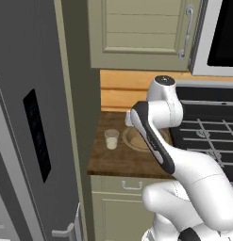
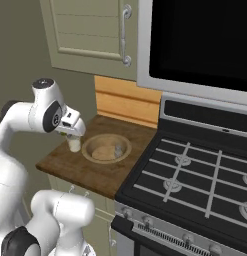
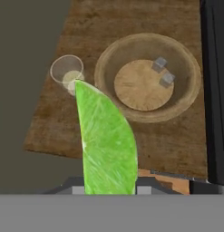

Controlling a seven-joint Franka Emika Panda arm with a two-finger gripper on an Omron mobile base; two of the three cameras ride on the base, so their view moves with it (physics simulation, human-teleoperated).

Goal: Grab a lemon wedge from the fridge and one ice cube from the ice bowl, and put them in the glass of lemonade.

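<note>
In the hand view the lemon wedge (image 3: 106, 145) rises bright yellow-green from the bottom edge, its pointed tip reaching up to the rim of the glass of lemonade (image 3: 68, 72). The wedge comes up from exactly where the fingers would stand and hides them, so it appears pinched between them, though the fingertips themselves cannot be made out.

The glass stands on a dark wooden counter (image 3: 177, 140), just beside the ice bowl (image 3: 147, 77) and apart from it by a narrow strip of wood. Two small grey ice cubes (image 3: 163, 72) lie in the bowl toward the side away from the glass.

From the right base view the gripper (image 2: 70, 131) hangs directly above the glass of lemonade (image 2: 74, 144), with the ice bowl (image 2: 106, 148) next to it toward the stove (image 2: 195, 180). The black stove, with its grates, borders the counter on that side.

In the left base view the glass of lemonade (image 1: 111, 139) sits near the counter's left edge, the ice bowl (image 1: 137, 139) partly hidden behind the arm. The grey fridge (image 1: 33, 141) with its black dispenser panel (image 1: 37, 134) stands to the left, its door open, and a beige wall cabinet (image 1: 141, 33) hangs above the counter
</note>
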